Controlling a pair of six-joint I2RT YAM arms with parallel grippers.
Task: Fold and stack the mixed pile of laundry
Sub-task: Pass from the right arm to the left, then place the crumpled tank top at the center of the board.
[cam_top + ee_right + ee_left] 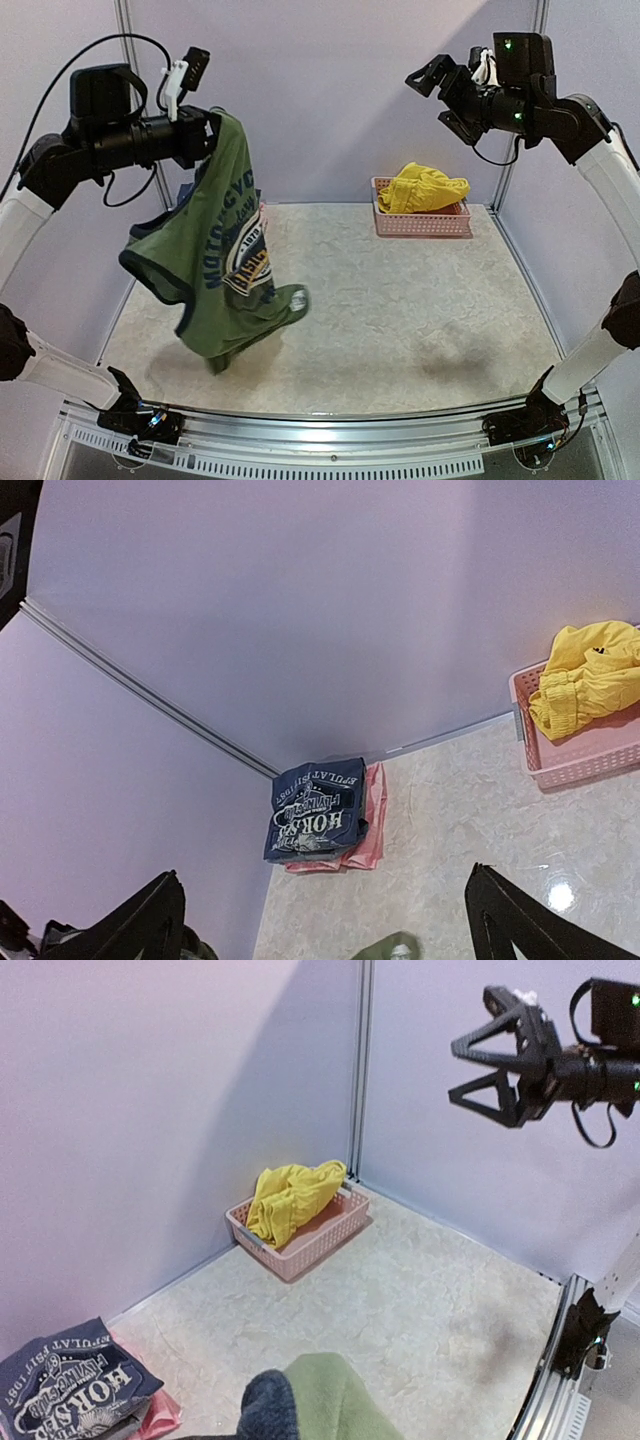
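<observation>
Olive shirt point(225, 250) hangs from clamped left gripper point(208, 135); right gripper point(430, 100) agape; basket point(420, 228) hugs far edge

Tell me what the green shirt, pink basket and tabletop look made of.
Olive-green sleeveless shirt: soft matte knit fabric, hangs in folds. Pink lattice basket: likely moulded plastic, rigid grid wall. Marble-patterned tabletop: smooth, glossy glare spot; laminate or vinyl, unclear.

Bright, even overhead light; walls read lilac. Small glare spot on the tabletop point(560, 895) in the right wrist view, faint soft shadow in the top view. Hem of the olive-green shirt point(215, 250) motion-blurred.
</observation>
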